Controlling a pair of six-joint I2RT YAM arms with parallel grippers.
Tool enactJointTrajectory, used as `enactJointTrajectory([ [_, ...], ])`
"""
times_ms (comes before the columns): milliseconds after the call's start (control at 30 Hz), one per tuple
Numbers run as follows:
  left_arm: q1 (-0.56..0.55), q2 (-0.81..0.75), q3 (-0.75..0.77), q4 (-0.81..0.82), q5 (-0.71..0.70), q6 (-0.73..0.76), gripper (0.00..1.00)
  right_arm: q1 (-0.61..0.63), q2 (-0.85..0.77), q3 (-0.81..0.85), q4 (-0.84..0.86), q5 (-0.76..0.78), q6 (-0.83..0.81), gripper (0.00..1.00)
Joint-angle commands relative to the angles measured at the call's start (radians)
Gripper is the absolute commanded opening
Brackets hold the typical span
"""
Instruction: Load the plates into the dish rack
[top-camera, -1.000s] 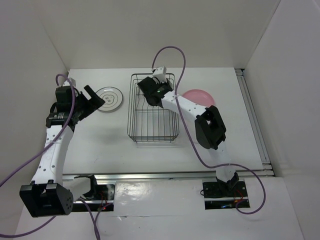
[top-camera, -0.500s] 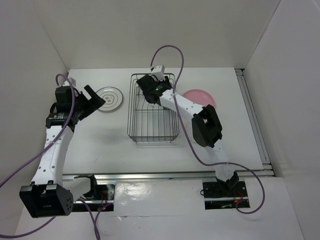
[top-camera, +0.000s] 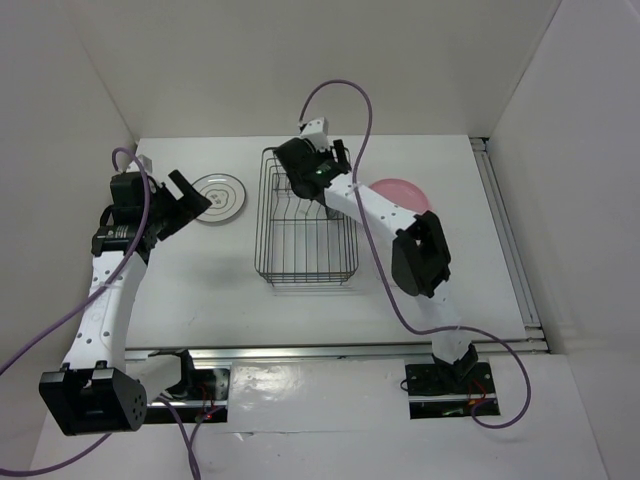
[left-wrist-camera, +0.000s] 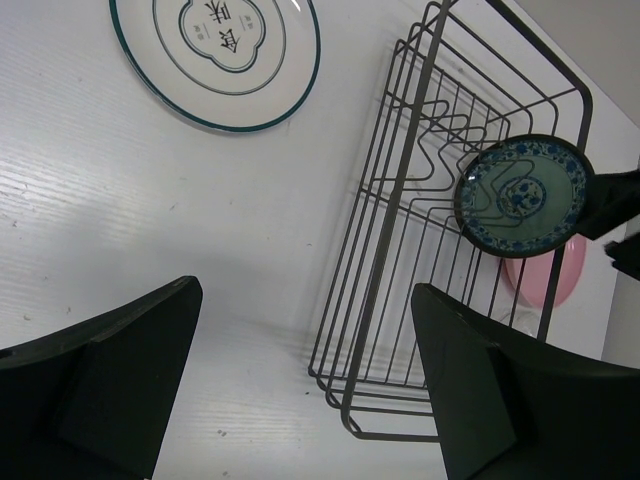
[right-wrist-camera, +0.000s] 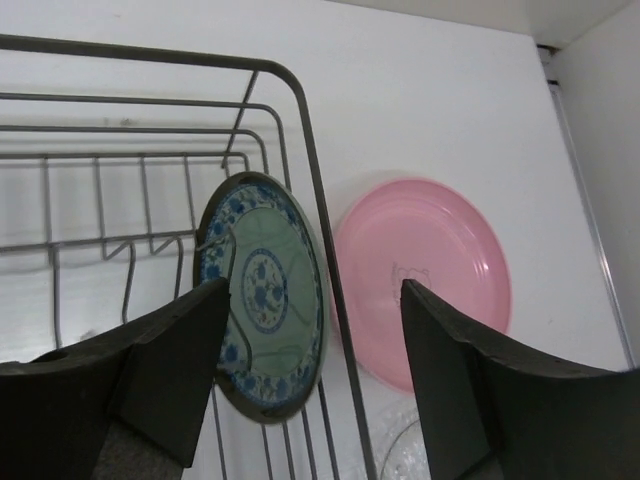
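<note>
A white table (top-camera: 200, 290) sits between white walls (top-camera: 250, 60), a metal rail (top-camera: 510, 240) along its right edge.

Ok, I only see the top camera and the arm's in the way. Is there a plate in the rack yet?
Observer: Yes. The teal plate stands on edge inside the rack, by the side nearest the pink plate.
Operator: Is it being held?
Observer: No. The right gripper is open, its fingers spread wide.
Operator: Any plate I can't see?
Observer: A glass plate lies just outside the rack, beside the pink one.
</note>
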Motion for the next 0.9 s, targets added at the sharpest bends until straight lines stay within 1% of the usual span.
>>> enactJointTrajectory([
  [0,0.006,-0.001,0.012,0.031,0.002,0.023,1.00,0.003,-0.275,-0.064,0.046,-0.086,-0.022,0.77],
  [33,0.006,-0.001,0.012,0.031,0.013,0.032,1.00,-0.012,-0.336,-0.116,0.046,-0.189,-0.022,0.80],
  [67,0.006,0.016,0.012,0.031,0.013,0.032,1.00,-0.044,-0.399,-0.174,0.055,-0.244,-0.007,0.84],
  [100,0.006,0.027,0.026,0.031,0.027,0.043,1.00,-0.067,-0.466,-0.239,0.055,-0.309,-0.006,0.84],
  [133,0.006,0.048,0.036,0.031,0.039,0.043,1.00,-0.090,-0.600,-0.367,0.055,-0.365,0.026,0.86],
  [167,0.006,0.059,0.037,0.031,0.048,0.043,1.00,-0.127,-0.670,-0.432,0.055,-0.425,0.047,0.86],
  [200,0.006,0.071,0.047,0.022,0.058,0.043,1.00,-0.140,-0.804,-0.498,0.064,-0.440,0.061,0.86],
  [233,0.006,0.091,0.056,0.022,0.077,0.043,1.00,-0.149,-0.868,-0.619,0.064,-0.440,0.090,0.86],
  [267,0.006,0.101,0.056,0.022,0.088,0.043,1.00,-0.149,-0.925,-0.670,0.053,-0.451,0.104,0.86],
  [300,0.006,0.101,0.056,0.022,0.100,0.043,1.00,-0.161,-1.021,-0.714,0.017,-0.451,0.116,0.86],
  [333,0.006,0.114,0.056,0.022,0.122,0.043,1.00,-0.170,-1.063,-0.789,-0.008,-0.442,0.150,0.86],
  [400,0.006,0.127,0.047,0.031,0.150,0.030,1.00,-0.190,-1.138,-0.862,-0.055,-0.427,0.191,0.87],
  [433,0.006,0.140,0.047,0.031,0.165,0.021,1.00,-0.201,-1.205,-0.918,-0.075,-0.427,0.266,0.87],
  [467,0.006,0.141,0.047,0.031,0.174,0.021,1.00,-0.201,-1.239,-0.952,-0.076,-0.478,0.286,0.87],
  [533,0.006,0.141,0.047,0.031,0.185,0.021,1.00,-0.215,-1.322,-1.052,-0.076,-0.516,0.346,0.87],
  [633,0.006,0.110,0.037,0.040,0.165,0.012,1.00,-0.226,-1.362,-1.120,-0.112,-0.539,0.400,0.87],
  [667,0.006,0.110,0.037,0.040,0.165,0.003,1.00,-0.226,-1.363,-1.156,-0.112,-0.583,0.426,0.87],
  [767,0.006,0.096,0.036,0.050,0.177,0.012,1.00,-0.236,-1.330,-1.213,-0.122,-0.635,0.490,0.87],
  [867,0.019,0.085,0.058,0.018,0.121,0.012,1.00,-0.236,-1.311,-1.261,-0.141,-0.626,0.543,0.87],
])
